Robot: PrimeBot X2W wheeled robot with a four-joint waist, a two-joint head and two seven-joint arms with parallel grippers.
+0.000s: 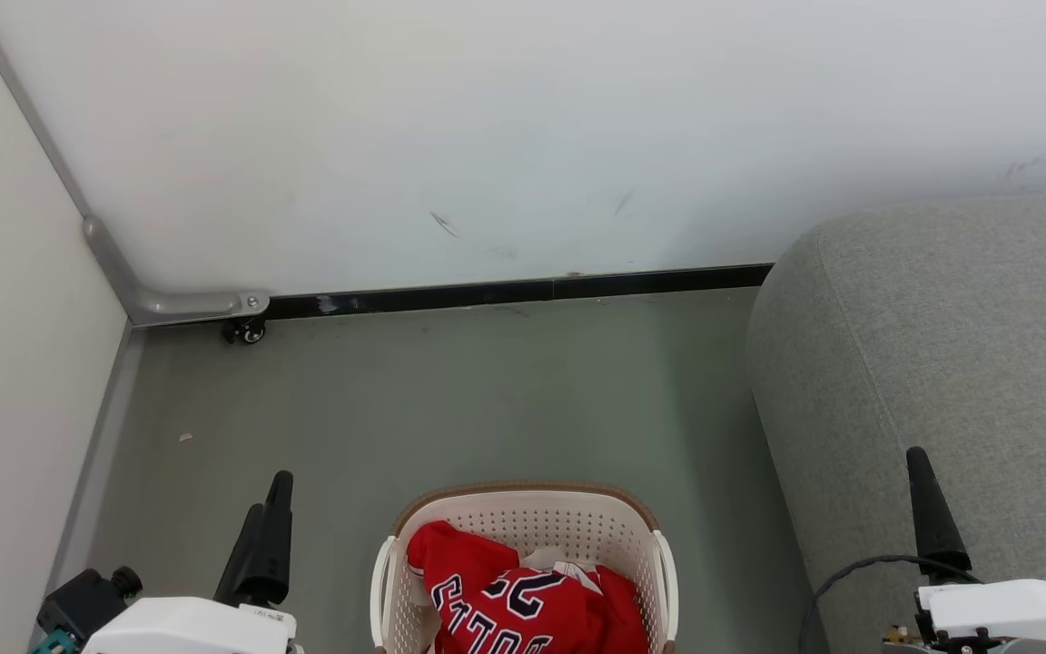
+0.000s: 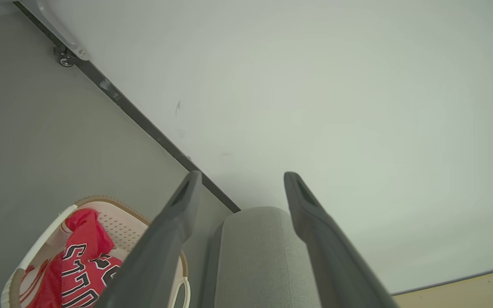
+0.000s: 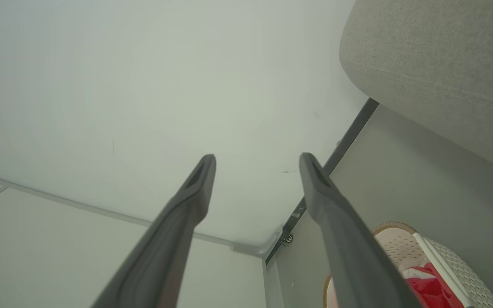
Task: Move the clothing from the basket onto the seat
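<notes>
The clothing is a red jersey with black-and-white lettering, bunched inside the cream basket on the floor at the bottom centre of the head view. The light grey seat rises to the right of the basket. My left gripper hangs left of the basket and my right gripper hangs in front of the seat. Both are open and empty, well clear of the clothing. The left wrist view has my left gripper above the basket, clothing and seat. My right gripper points toward the wall.
A white wall with a black baseboard closes off the back. A pale partition stands at the left, with a grey bracket and a small castor at the corner. Grey-green floor lies between basket and wall.
</notes>
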